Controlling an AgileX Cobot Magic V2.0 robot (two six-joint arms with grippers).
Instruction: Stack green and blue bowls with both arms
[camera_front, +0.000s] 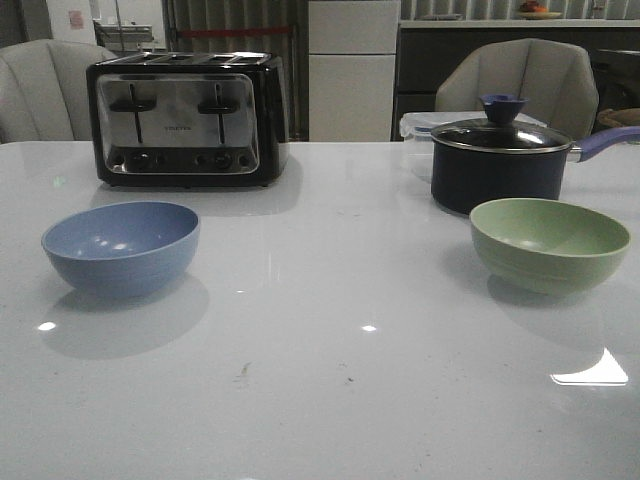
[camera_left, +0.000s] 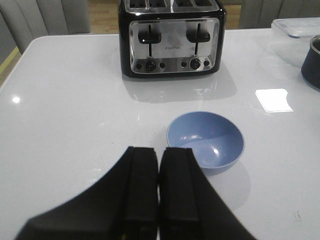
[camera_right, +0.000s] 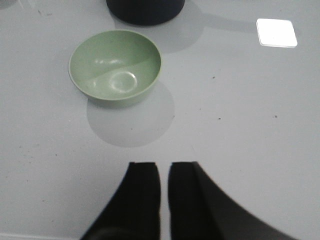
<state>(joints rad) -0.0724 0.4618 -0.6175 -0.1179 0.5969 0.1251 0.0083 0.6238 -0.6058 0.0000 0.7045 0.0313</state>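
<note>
The dusty blue bowl (camera_front: 121, 245) stands upright and empty on the left of the white table; it also shows in the left wrist view (camera_left: 205, 141). The pale green bowl (camera_front: 549, 243) stands upright and empty on the right, and shows in the right wrist view (camera_right: 115, 67). My left gripper (camera_left: 161, 150) is shut and empty, above the table short of the blue bowl. My right gripper (camera_right: 164, 166) is shut with a thin gap and empty, above the table short of the green bowl. Neither arm shows in the front view.
A black and chrome toaster (camera_front: 187, 118) stands at the back left. A dark lidded pot (camera_front: 498, 160) with a purple handle stands just behind the green bowl, with a clear plastic box (camera_front: 418, 125) behind it. Chairs stand beyond the table's far edge.
</note>
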